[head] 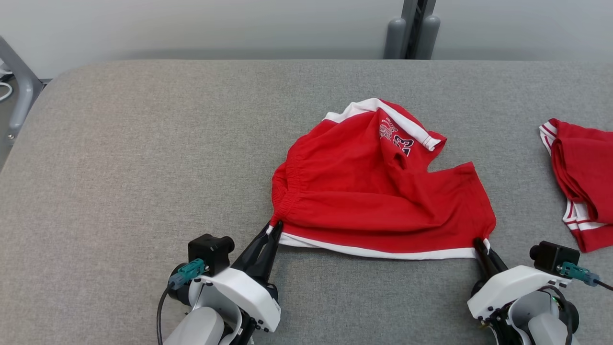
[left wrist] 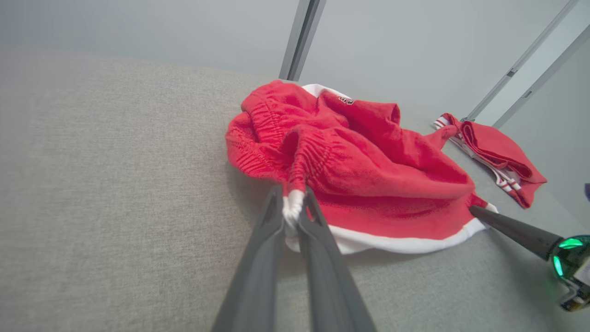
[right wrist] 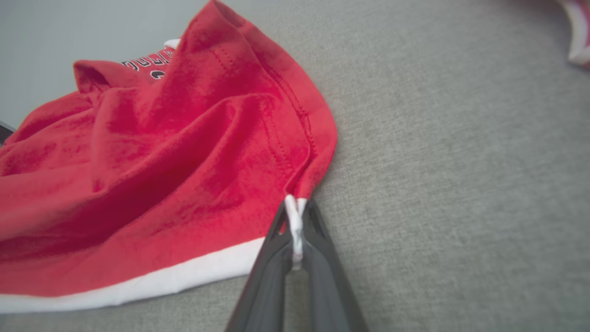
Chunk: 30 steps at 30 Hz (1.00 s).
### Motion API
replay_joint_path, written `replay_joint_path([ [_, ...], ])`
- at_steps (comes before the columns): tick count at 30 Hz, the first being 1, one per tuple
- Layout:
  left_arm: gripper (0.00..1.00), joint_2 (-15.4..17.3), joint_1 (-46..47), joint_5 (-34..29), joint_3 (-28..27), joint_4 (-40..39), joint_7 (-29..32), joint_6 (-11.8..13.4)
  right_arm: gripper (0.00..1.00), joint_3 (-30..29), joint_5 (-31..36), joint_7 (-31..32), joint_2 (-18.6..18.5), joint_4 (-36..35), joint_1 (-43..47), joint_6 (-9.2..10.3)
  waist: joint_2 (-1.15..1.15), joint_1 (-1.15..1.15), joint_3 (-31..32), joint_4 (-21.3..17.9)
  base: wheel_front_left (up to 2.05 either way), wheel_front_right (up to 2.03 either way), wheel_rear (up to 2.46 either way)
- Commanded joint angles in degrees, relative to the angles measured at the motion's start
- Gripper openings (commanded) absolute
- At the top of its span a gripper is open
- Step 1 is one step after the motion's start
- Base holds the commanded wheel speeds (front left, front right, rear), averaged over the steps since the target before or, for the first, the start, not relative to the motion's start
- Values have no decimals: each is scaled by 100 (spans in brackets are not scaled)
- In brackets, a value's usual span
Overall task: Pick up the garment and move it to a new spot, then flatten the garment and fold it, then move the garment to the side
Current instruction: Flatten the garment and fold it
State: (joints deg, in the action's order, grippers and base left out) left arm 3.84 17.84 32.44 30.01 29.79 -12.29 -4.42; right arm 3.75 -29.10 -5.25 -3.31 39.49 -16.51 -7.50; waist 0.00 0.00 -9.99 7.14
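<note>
Red garment [head: 373, 191], pinched: left claw [head: 275, 226]; right claw [head: 479, 242]

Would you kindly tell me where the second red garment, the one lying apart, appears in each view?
Head view: second garment at the right edge.
Left wrist view: second garment upper right, past the held garment.
Right wrist view: probably the blurred sliver in the top right corner.
Shared landmark: the held garment's white hem.

Red garment [head: 378, 191], white trim
</note>
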Motion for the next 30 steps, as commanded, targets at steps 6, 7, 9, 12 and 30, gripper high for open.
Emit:
replay_joint_path([
  [6, 0, 107, -18, 58, -45, -77, -7, 64, 0, 149, -126, -164, -113, -78, 62, 3, 0, 0, 118, -18, 0, 0, 0],
  [7, 0, 119, -29, 57, -33, -95, 12, 57, 0, 171, -159, -199, -136, -147, 53, 3, 0, 0, 146, -31, 0, 0, 0],
  [9, 0, 158, -61, 92, -25, -151, 63, 41, 0, 195, -221, -230, -188, -319, 51, 3, 0, 0, 212, -64, 0, 0, 0],
  [12, 0, 211, -80, 264, -43, -321, 275, -40, 0, 226, -336, -255, -252, -693, 50, 3, 0, 0, 324, -99, 0, 0, 0],
  [30, 0, 783, 1076, 1838, -526, -2901, 2776, 134, 0, -560, -1185, 1085, -336, -3474, -646, 3, 0, 0, 834, -99, 0, 0, 0],
])
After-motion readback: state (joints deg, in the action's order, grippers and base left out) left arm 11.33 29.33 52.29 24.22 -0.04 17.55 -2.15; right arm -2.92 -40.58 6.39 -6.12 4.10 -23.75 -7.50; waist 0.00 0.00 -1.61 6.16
